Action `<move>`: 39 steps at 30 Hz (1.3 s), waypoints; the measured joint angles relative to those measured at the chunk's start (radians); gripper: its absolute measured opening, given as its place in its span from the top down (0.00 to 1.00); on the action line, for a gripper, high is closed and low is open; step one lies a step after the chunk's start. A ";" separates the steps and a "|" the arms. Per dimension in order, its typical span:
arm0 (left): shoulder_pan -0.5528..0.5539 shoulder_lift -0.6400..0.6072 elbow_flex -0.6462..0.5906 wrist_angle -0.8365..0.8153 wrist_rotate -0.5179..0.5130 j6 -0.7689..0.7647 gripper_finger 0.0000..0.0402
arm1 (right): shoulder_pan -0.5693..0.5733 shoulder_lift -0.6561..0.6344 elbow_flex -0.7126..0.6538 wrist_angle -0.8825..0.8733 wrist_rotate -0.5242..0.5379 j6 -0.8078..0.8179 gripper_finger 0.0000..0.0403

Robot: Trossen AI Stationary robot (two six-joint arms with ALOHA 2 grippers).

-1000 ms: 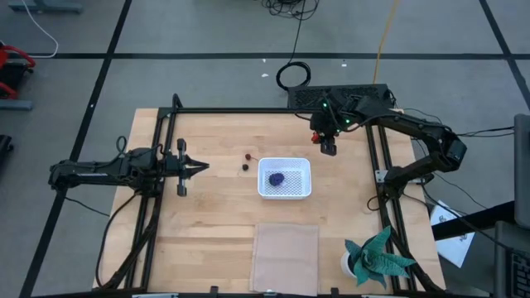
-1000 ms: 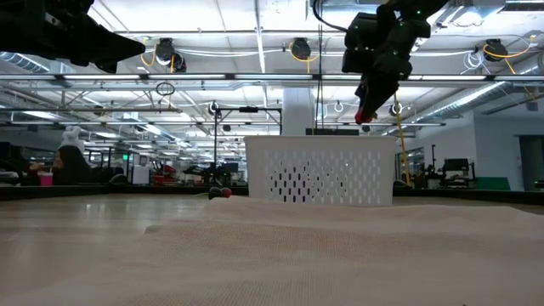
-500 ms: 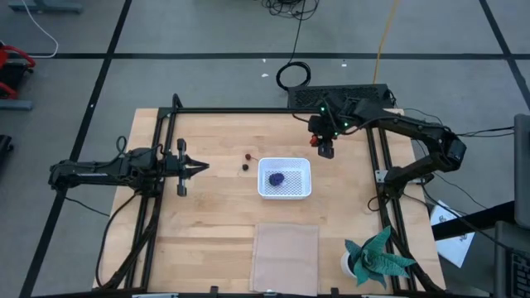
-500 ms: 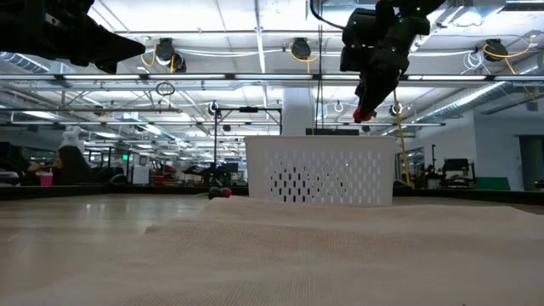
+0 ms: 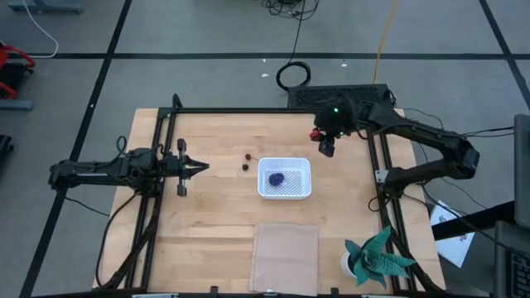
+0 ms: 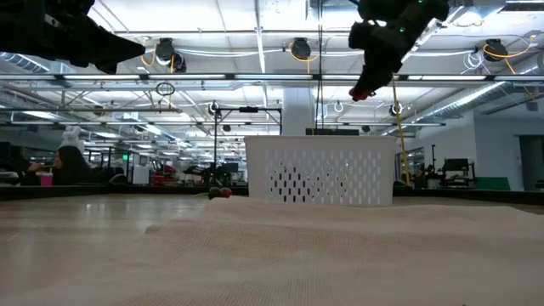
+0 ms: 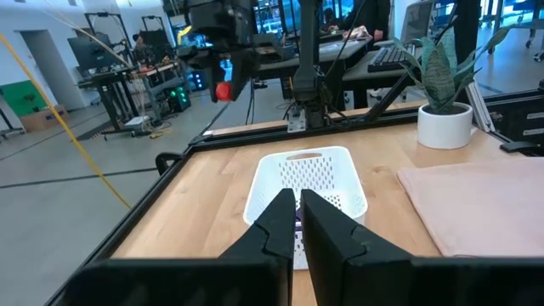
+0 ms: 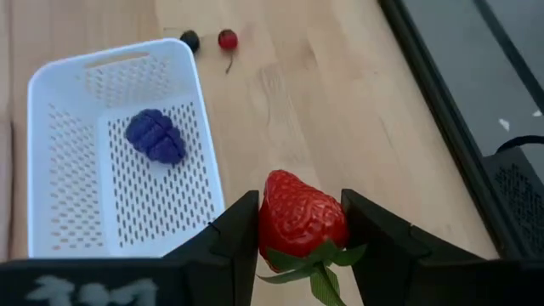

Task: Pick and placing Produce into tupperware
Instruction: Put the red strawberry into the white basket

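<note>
The right gripper [image 8: 302, 225] pinches the strawberry [image 8: 299, 217] across its middle, raised beside the white container [image 5: 285, 178]. It looks light, hard and slick. The left gripper [image 5: 201, 166] waits, fingers together.

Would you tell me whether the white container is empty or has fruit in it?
Not empty: the container holds one purple bunch; the strawberry is in the right gripper.

white container [image 5: 285, 178] mid-table, open top, only the purple bunch [image 5: 277, 177] inside; mesh floor around it bare. two small berries [image 5: 247, 160] lie just beside its left rim. pale sheet [image 5: 285, 255] near front edge. teal plant [image 5: 377, 257] at front right corner. black frame rails [image 5: 248, 111] border the tabletop.
</note>
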 joint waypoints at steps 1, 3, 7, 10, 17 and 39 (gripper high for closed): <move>0.000 0.000 0.000 -0.001 0.000 0.000 0.94 | 0.000 -0.019 -0.020 0.013 0.004 0.009 0.67; 0.000 0.000 0.000 -0.001 0.000 -0.002 0.94 | 0.000 -0.055 -0.063 0.026 0.027 0.014 0.67; 0.000 0.000 0.000 0.001 0.000 -0.004 0.94 | -0.011 -0.119 -0.137 0.079 0.032 0.040 0.67; 0.000 0.000 0.000 0.002 0.000 -0.004 0.94 | -0.019 -0.148 -0.161 0.115 0.040 0.072 0.67; 0.000 0.000 0.000 0.009 0.000 -0.004 0.94 | -0.021 -0.152 -0.165 0.122 0.058 0.082 0.67; 0.000 0.000 0.000 0.009 0.000 -0.004 0.94 | 0.143 -0.152 -0.165 0.195 0.020 0.083 0.65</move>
